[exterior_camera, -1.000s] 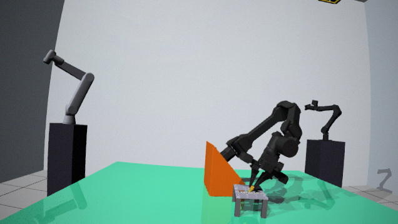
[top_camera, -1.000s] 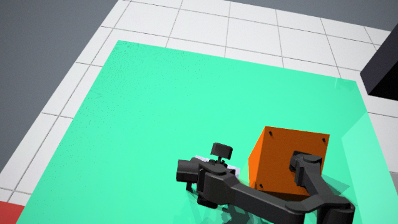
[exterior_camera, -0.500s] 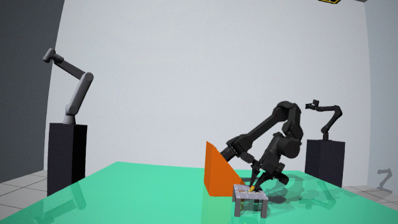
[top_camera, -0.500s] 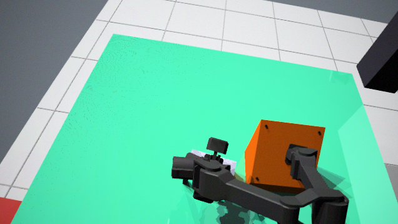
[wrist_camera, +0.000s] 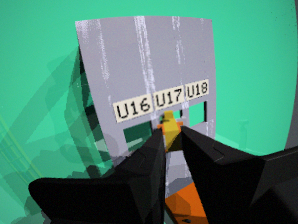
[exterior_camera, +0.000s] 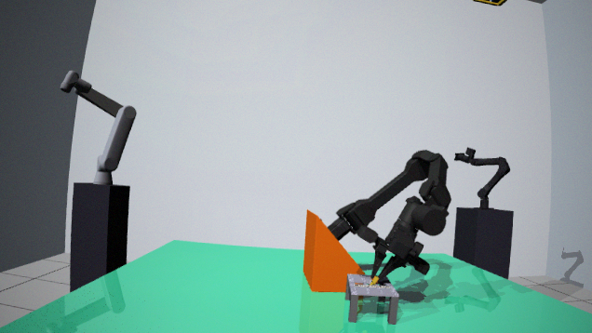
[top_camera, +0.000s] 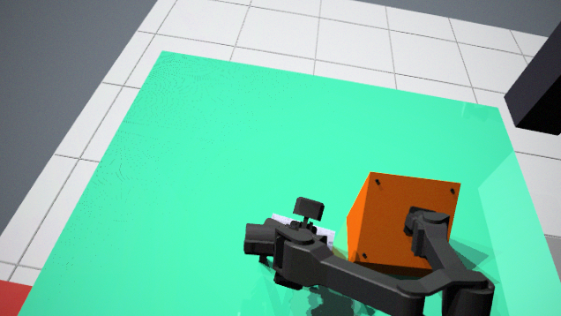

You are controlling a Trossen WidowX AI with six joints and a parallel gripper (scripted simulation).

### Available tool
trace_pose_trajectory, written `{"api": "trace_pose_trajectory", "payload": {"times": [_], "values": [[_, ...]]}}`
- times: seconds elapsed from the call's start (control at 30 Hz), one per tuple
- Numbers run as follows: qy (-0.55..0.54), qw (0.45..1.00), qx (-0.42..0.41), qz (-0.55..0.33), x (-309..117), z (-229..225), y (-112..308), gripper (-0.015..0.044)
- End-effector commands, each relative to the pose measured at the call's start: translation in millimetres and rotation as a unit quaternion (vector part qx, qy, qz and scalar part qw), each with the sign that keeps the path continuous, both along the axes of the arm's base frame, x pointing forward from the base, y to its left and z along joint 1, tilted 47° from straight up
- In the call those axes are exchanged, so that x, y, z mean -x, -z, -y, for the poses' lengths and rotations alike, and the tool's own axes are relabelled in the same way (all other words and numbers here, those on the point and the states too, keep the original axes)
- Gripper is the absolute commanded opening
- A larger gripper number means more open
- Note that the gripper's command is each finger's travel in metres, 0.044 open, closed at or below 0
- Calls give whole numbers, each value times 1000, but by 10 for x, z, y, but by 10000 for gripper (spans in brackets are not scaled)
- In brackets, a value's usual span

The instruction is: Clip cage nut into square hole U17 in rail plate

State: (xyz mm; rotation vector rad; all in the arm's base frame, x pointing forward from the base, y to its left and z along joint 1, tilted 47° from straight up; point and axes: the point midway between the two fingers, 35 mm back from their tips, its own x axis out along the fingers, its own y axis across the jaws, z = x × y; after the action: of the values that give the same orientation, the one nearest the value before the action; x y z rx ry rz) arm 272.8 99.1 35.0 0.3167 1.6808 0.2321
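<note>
The claw (exterior_camera: 375, 277) (wrist_camera: 170, 133) is closed on the small yellow nut (exterior_camera: 374, 280) (wrist_camera: 171, 131), its two dark fingers pinching the nut between their tips. It points downward at a slant, and in the outside view its fingers come down toward the plate from above, one on each side of the nut.

The black arm (top_camera: 362, 274) (exterior_camera: 393, 186) is mounted on the sloping face of an orange wedge (top_camera: 397, 199) (exterior_camera: 321, 260) (wrist_camera: 189, 206). From there it rises at a slant to a high bend, then folds sharply back down, so the wrist hangs lower than the bend and leans in toward the plate. Seen from overhead, the arm doubles back on itself, with the wrist beside the wedge and covering much of the plate.

The nut is at the hole below the U17 label (wrist_camera: 166, 98), covering part of that opening. Small orange bits show at either side of it by the fingertips. Whether its wings are through the hole cannot be told. The U16 hole (wrist_camera: 137, 136) is on one side of it and the U18 hole (wrist_camera: 198, 114) on the other.

The grey plate (top_camera: 277, 216) (exterior_camera: 386, 292) (wrist_camera: 125, 55) stands on short legs on the green table (top_camera: 220, 132) (exterior_camera: 209, 284) (wrist_camera: 255, 70), near the wedge.
</note>
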Motion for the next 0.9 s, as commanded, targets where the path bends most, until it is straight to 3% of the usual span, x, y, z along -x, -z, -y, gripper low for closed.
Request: {"api": "trace_pose_trajectory", "payload": {"times": [0.0, 0.87], "values": [[0, 1000, -7, 1, -1, 2, 3, 34], [4, 999, -40, 2, -2, 26, 17, 34]]}}
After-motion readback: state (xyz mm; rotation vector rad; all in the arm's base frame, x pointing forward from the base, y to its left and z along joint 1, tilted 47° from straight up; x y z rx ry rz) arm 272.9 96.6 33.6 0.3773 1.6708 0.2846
